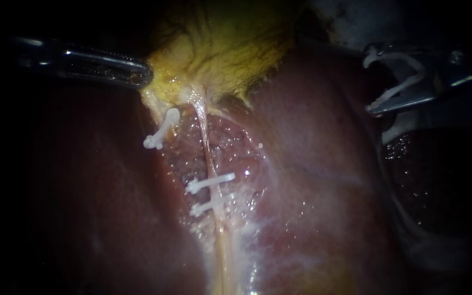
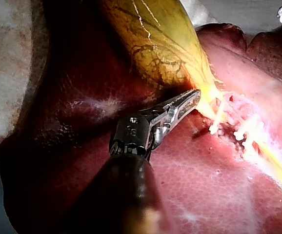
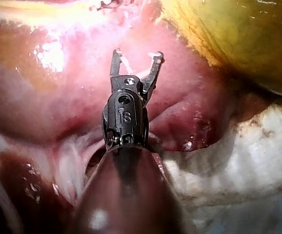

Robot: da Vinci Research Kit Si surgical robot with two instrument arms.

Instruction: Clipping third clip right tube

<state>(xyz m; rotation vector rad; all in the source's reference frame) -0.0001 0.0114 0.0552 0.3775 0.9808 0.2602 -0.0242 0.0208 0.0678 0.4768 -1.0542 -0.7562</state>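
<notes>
The yellow gallbladder point(image 1: 219, 49) lies on the dark red liver point(image 1: 312, 164). From its neck the pale right tube point(image 1: 207, 147) runs down, with two white clips point(image 1: 210, 183) point(image 1: 212, 205) across it. A third white clip point(image 1: 162, 129) sits on the strand to the left. My left instrument point(image 1: 144, 75) has its jaws together on the gallbladder's edge by the neck point(image 2: 193, 96). Far off the tube at the upper right, my right instrument point(image 1: 370, 84) holds an open white clip point(image 1: 397, 82) between wide-apart jaws point(image 3: 137, 56).
Raw, glistening tissue point(image 1: 236, 158) surrounds the right tube between the clips and the gallbladder. White cloth point(image 3: 258, 146) lies beside the liver under my right instrument. The liver's rim point(image 1: 405, 218) drops away to the right.
</notes>
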